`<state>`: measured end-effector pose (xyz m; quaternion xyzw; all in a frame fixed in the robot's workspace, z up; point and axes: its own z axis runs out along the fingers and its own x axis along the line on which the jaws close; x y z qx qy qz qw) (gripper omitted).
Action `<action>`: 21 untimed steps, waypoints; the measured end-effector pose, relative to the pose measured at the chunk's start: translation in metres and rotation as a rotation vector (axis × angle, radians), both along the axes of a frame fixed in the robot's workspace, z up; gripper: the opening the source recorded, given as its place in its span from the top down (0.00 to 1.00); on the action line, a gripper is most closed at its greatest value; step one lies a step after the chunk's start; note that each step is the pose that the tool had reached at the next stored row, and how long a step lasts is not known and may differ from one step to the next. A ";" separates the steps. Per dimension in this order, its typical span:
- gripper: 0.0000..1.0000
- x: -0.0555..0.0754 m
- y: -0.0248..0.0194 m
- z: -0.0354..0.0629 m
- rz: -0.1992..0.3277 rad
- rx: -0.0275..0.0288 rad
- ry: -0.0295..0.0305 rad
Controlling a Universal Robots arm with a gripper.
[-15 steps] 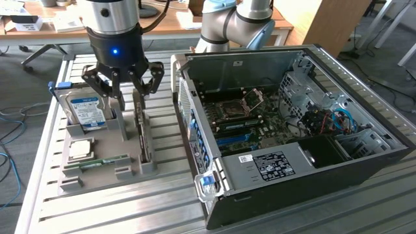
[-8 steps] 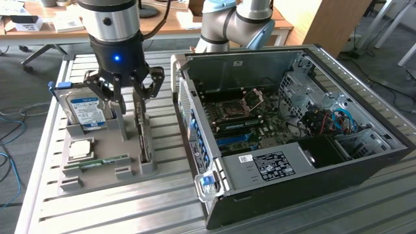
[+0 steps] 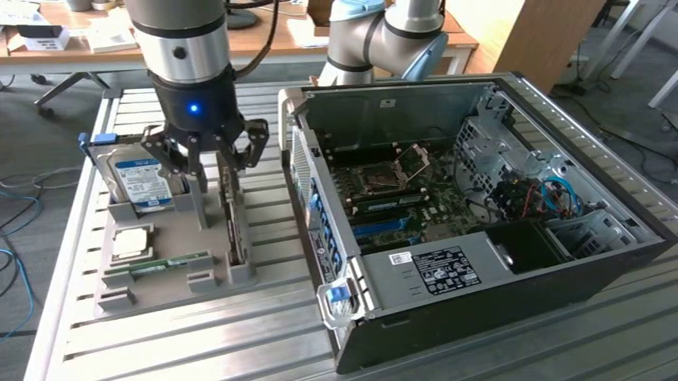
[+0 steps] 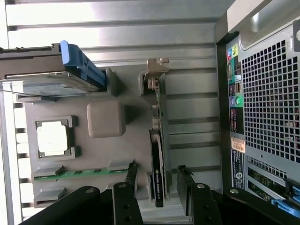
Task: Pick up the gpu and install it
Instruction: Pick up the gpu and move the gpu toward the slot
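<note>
Nearest in the exterior view lies the slatted metal counter (image 3: pixel 190 349), with the open computer case (image 3: pixel 466 325) on the exterior view's right. Its motherboard is exposed, though the deeper corners are in shadow and hard to read.

Beside the case sits a grey holder (image 3: pixel 196 230). At its near end a green memory stick (image 3: pixel 159 265) lies in a groove, and just behind it a processor (image 3: pixel 132 242) lies flat in its pocket.

The gpu (image 3: pixel 235 230) stands on edge in a slot along the holder's case-side rim. It shows only as a thin dark strip: its lower edge is sunk in the slot and its face cannot be made out.

Farther back a hard drive (image 3: pixel 143 182) stands upright, partly behind the hand (image 3: pixel 212 167). The hand hangs over the holder with its jaws wide and holds nothing. In the wrist view its black fingers (image 4: pixel 127 192) straddle one end of the gpu, with a gap on each side.

Beyond these, a second arm (image 3: pixel 371 36) and a cluttered desk (image 3: pixel 106 36) are cut off by the frame's edge.
</note>
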<state>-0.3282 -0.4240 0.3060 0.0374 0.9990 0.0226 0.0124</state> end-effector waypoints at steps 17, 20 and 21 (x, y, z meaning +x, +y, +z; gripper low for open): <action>0.53 0.003 0.0000 -0.0191 0.000 0.0001 -0.0001; 0.53 0.003 0.0000 -0.0243 0.000 0.0000 0.0000; 0.53 0.003 0.0000 -0.0261 0.000 0.0000 0.0000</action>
